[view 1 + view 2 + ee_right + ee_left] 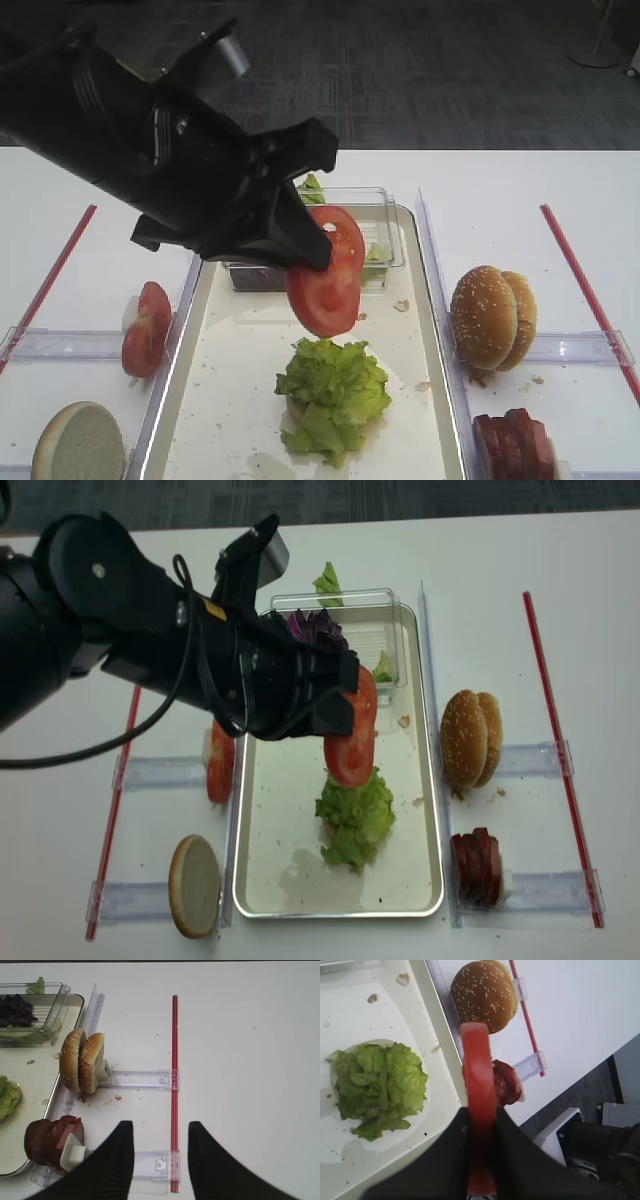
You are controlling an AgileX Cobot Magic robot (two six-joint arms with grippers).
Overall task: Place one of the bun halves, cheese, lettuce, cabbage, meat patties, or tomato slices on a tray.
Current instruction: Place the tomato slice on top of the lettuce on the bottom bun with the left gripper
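My left gripper [300, 245] [480, 1125] [340, 705] is shut on one of the tomato slices [325, 275] [479, 1085] [352, 735], held on edge above the tray [240, 380] [280, 820]. Just below it on the tray lies lettuce [332, 395] [377, 1085] over a pale bun base. More tomato slices [147, 328] stand left of the tray. Sesame bun halves [492, 317] [82, 1061] and meat patties [515, 445] [52, 1140] stand on its right. Cabbage [17, 1010] [318, 628] lies in a clear box. My right gripper [161, 1132] hangs open over the table. Cheese is out of view.
A clear plastic box [380, 225] sits at the tray's far end. A pale cut-faced bun half [80, 442] stands at the near left. Clear plastic racks [140, 1079] and red strips [174, 1060] lie on the white table on both sides.
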